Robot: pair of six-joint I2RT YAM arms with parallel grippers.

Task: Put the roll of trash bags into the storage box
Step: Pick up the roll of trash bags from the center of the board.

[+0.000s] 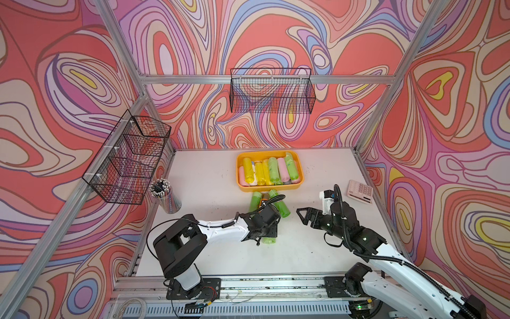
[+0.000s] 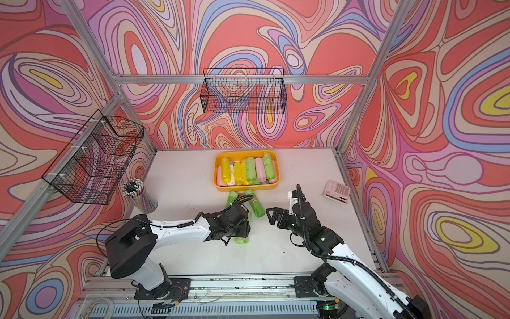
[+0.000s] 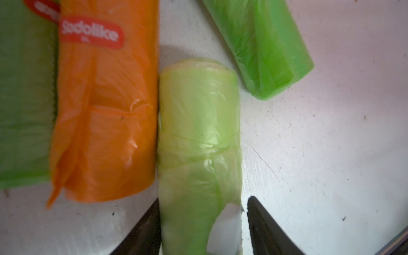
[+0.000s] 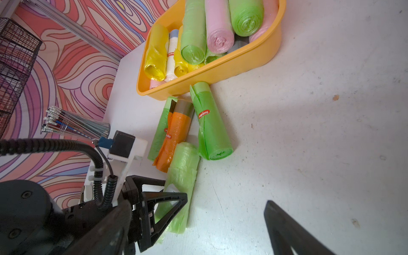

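"Gripping yet?"
"Not quite, I judge: my left hand (image 3: 203, 199) stands narrow astride the pale roll (image 3: 198, 136) on the table (image 3: 320, 143), one finger touching, one just off."
"Why its near end?"
"An orange roll (image 3: 106, 114), labelled 'Sodolike', crowds its eleven o'clock side."
"The box (image 1: 269, 188)?"
"At twelve o'clock, already stacked with rolls. My right hand (image 1: 302, 216) hovers wide and empty at three."
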